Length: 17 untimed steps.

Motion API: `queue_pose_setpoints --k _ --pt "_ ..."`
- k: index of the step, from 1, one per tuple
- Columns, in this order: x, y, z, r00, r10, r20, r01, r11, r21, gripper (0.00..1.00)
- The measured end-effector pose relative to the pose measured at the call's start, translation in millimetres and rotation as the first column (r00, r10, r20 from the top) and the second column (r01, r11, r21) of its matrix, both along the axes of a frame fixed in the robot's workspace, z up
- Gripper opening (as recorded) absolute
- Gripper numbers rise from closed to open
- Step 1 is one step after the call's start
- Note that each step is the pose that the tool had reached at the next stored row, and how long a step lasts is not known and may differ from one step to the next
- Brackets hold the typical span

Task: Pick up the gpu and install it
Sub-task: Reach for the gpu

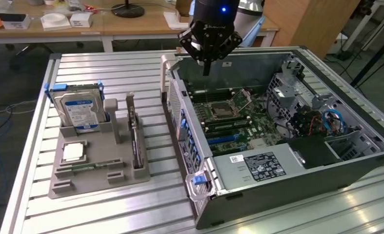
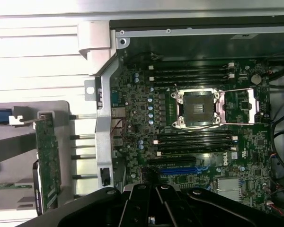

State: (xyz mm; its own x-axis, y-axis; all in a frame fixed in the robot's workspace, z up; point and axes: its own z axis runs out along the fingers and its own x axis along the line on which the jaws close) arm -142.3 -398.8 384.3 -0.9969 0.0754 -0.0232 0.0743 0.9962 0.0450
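The gripper (image 1: 207,71) hangs over the inside of the open computer case (image 1: 348,161). Its fingers (image 1: 207,64) are pressed tight together and hold nothing. Below them, down inside the case, lies the green motherboard (image 1: 234,117). The gpu (image 1: 135,139) is well away from the fingers, lower down and toward the exterior view's left. It stands up on its edge in the gray holder (image 1: 94,178), near the hard drive (image 1: 80,109).

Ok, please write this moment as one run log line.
gripper: shut, empty | position: over open computer case | graphics card: upright in grey holder, not picked up yet
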Motion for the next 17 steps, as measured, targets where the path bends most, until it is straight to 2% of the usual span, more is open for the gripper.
queue_pose_setpoints --k 8,17 --pt "-2.7 0.0 -1.2 1.0000 0.000 0.0002 0.000 1.0000 0.0002 0.11" --pt "-15.8 0.1 -3.1 1.0000 0.000 0.0002 0.000 1.0000 0.0002 0.11"
